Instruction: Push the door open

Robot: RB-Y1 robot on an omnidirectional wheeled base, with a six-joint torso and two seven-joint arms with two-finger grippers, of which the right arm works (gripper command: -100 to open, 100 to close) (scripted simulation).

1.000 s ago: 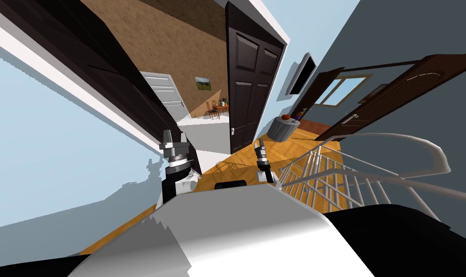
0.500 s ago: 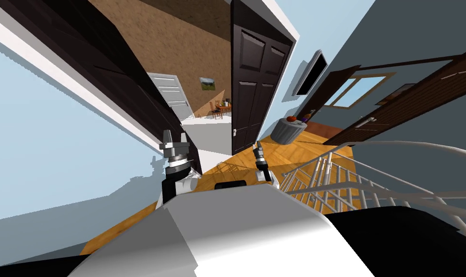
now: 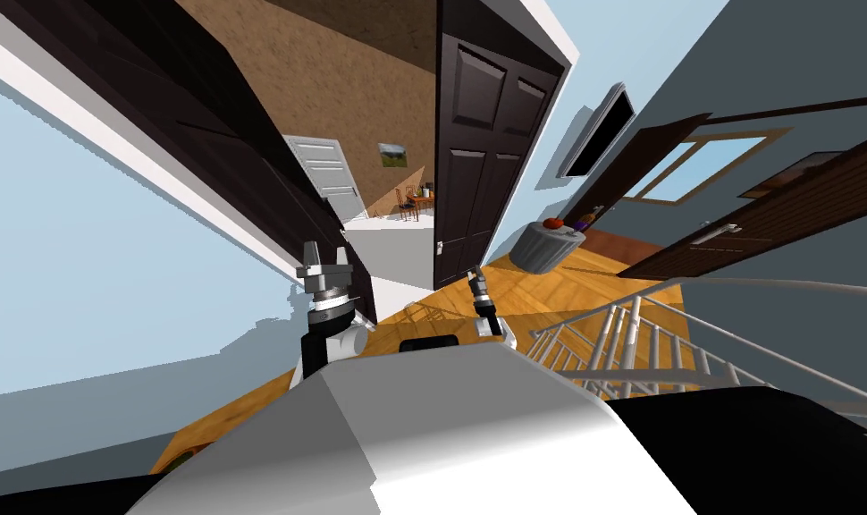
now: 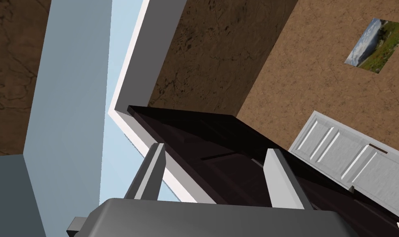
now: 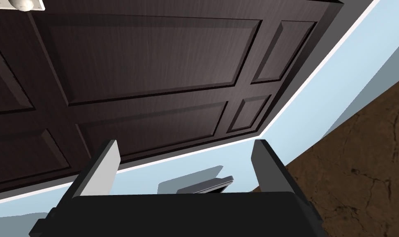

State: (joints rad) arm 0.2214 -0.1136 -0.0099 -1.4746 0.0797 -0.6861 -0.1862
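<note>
A dark panelled door (image 3: 481,152) stands partly swung, leaving a gap to a second dark door on its left. A white knob (image 3: 440,249) sits by the door's free edge. My right gripper (image 3: 477,284) is open and low in front of that edge. In the right wrist view its fingers (image 5: 104,164) stand apart before the door's panels (image 5: 153,61), with the knob (image 5: 24,4) off to one side. My left gripper (image 3: 324,259) is open beside the second door. In the left wrist view its fingers (image 4: 283,177) stand apart against that dark door and its white frame (image 4: 219,140).
Through the gap lie a pale floor, a white door (image 3: 329,170) and a small table with chairs (image 3: 416,201). A white stair railing (image 3: 637,344) runs close on my right. A round grey table (image 3: 548,243) stands beyond it, with a brown door (image 3: 762,223) further right.
The whole head picture has shifted, so I have turned or moved a little. The door looms slightly larger. Both grippers stay open in much the same place.
</note>
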